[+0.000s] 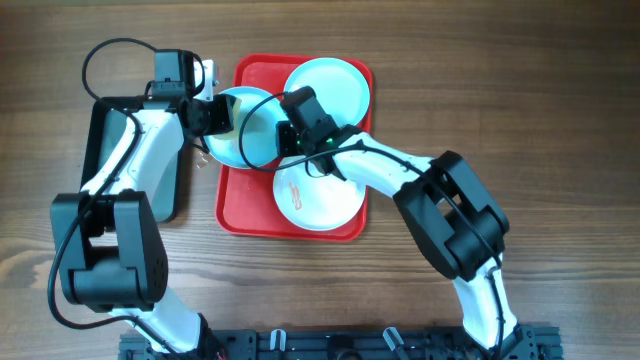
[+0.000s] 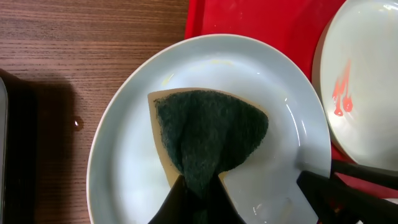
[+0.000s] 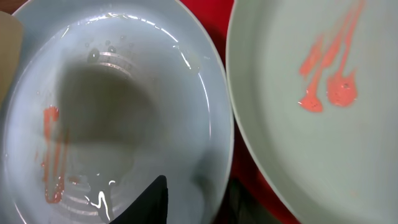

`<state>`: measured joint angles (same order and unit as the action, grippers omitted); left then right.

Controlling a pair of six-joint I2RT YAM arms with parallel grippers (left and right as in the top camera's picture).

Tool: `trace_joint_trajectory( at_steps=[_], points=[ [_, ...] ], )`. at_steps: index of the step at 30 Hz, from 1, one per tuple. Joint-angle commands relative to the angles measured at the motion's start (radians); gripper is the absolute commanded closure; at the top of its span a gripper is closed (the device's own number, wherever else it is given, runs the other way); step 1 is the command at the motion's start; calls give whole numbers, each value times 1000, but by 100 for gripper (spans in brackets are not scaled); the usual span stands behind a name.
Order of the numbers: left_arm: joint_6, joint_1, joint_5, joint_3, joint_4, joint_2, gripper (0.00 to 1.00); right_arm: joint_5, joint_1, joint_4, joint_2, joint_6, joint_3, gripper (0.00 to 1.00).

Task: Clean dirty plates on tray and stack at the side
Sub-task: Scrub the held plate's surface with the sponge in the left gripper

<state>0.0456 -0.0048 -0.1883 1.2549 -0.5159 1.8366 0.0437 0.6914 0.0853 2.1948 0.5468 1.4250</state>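
The red tray [image 1: 240, 215] holds three plates. A pale turquoise plate [image 1: 250, 145] overhangs the tray's left edge. My left gripper [image 1: 222, 118] is shut on a green scouring sponge [image 2: 211, 134] and holds it above this plate [image 2: 130, 143]. My right gripper [image 1: 288, 138] is closing on the same plate's right rim [image 3: 124, 93], one finger on top and one beneath [image 3: 199, 193]. Faint red streaks remain on it. The whiter plate [image 1: 320, 200] at the tray's front carries red smears [image 3: 311, 124]. The second turquoise plate [image 1: 335, 85] lies at the tray's back right.
A black tray [image 1: 175, 185] lies on the wooden table left of the red tray, partly under my left arm. It shows at the left edge of the left wrist view [image 2: 12, 155]. Cables loop over the plates.
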Motion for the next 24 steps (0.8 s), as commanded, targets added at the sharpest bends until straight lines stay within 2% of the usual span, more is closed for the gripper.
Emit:
trace_joint_trajectory(
  at_steps=[1,7,10,14,24],
  points=[
    [-12,0,-1,-3,4,10,96,-7,7,-4,27,14,31,70],
    [0,0,-1,-17,5,10,96,-15,7,-9,27,15,35,81],
    [35,0,-1,-42,19,10,96,-22,7,-9,27,32,35,92],
    [52,-6,4,-66,27,10,96,-22,7,-9,27,33,35,96],
    [134,-106,147,-68,23,9,96,-57,7,-2,27,130,35,96]
  ],
)
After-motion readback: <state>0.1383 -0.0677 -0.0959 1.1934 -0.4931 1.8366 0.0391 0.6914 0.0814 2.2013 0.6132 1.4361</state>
